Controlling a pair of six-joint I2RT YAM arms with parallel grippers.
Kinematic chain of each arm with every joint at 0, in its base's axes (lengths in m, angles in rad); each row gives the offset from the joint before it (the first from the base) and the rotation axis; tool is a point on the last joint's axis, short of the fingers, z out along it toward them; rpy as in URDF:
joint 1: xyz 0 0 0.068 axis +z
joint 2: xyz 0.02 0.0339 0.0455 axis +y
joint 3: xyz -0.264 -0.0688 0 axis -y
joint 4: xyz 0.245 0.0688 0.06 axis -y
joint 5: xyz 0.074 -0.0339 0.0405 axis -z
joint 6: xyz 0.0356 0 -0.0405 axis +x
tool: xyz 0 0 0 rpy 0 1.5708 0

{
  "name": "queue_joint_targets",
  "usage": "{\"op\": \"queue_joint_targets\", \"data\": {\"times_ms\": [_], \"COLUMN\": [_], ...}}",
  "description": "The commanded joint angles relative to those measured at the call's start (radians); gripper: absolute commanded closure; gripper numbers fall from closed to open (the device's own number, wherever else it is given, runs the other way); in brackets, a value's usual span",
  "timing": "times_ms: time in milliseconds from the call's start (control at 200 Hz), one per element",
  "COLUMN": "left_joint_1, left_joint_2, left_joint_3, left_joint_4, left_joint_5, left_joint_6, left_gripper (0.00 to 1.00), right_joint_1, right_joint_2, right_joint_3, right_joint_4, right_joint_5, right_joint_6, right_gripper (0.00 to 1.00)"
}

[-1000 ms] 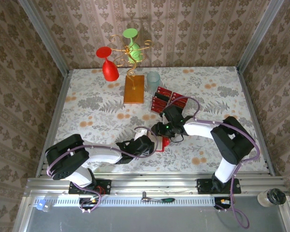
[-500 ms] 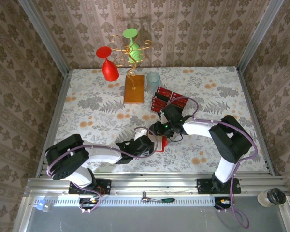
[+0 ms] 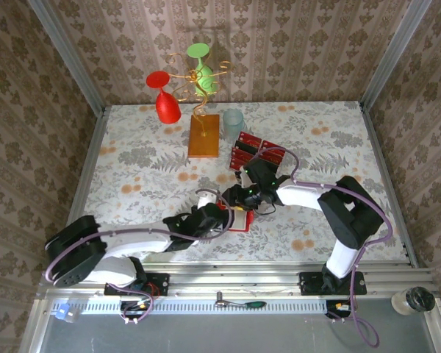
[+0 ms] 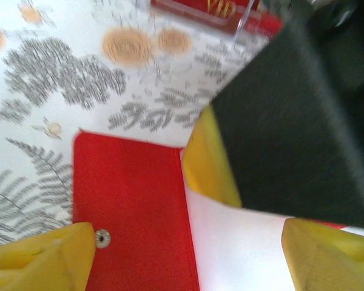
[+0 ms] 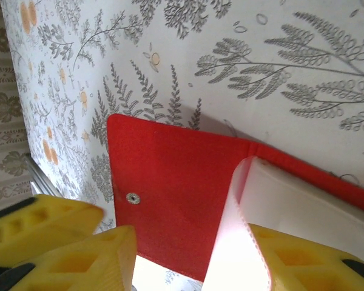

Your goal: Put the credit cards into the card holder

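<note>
Flat red wallet-like card holder [image 3: 240, 220] lay opened out on the floral-patterned worktop [image 3: 147, 169], mid-width and toward the near edge, directly under both end effectors. Change over the last second: the left end effector [image 4: 185, 248] rose and opened wider, staying over the holder. The right end effector [image 5: 191, 242] crept slightly leftward, and more of the holder's red showed from above than before. Reading: both tools had converged on the holder, so the step in hand was probably spreading or pinning it open, not yet moving a card. Orientation, left wrist view: the long axis of the opened holder ran across the frame, with the red flap and its small metal snap dot [image 4: 102, 238] pointing left and the pale inside to the right. From above it was too covered to confirm the axis. Left end effector released, yellow fingers [image 4: 48, 260] wide apart, straddling the holder. Right end effector also spread, fingers either side of a raised pale leaf [image 5: 227, 236], not clamped on it. Small red rectangular credit cards [image 3: 251, 153] stood in rows just beyond the holder, none in either end effector.
</note>
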Motion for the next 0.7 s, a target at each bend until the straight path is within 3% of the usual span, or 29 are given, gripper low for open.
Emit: {"op": "queue_joint_targets", "data": {"times_ms": [0, 320, 695], "left_joint_1": [0.007, 0.083, 0.109], "left_joint_2": [-0.112, -0.390, -0.438], "left_joint_3": [-0.024, -0.110, -0.137], "left_joint_4": [-0.078, -0.183, -0.215], "left_joint_5": [-0.083, -0.107, -0.092], "left_joint_6": [0.018, 0.012, 0.004], "left_gripper": [0.16, 0.14, 0.14], "right_joint_1": [0.019, 0.082, 0.112], "right_joint_2": [-0.041, 0.022, 0.181], "right_joint_3": [0.034, 0.108, 0.159], "right_joint_4": [0.023, 0.031, 0.101], "right_joint_5": [-0.035, -0.001, 0.016], "right_joint_6": [0.039, 0.077, 0.107], "right_gripper": [0.51, 0.37, 0.37]}}
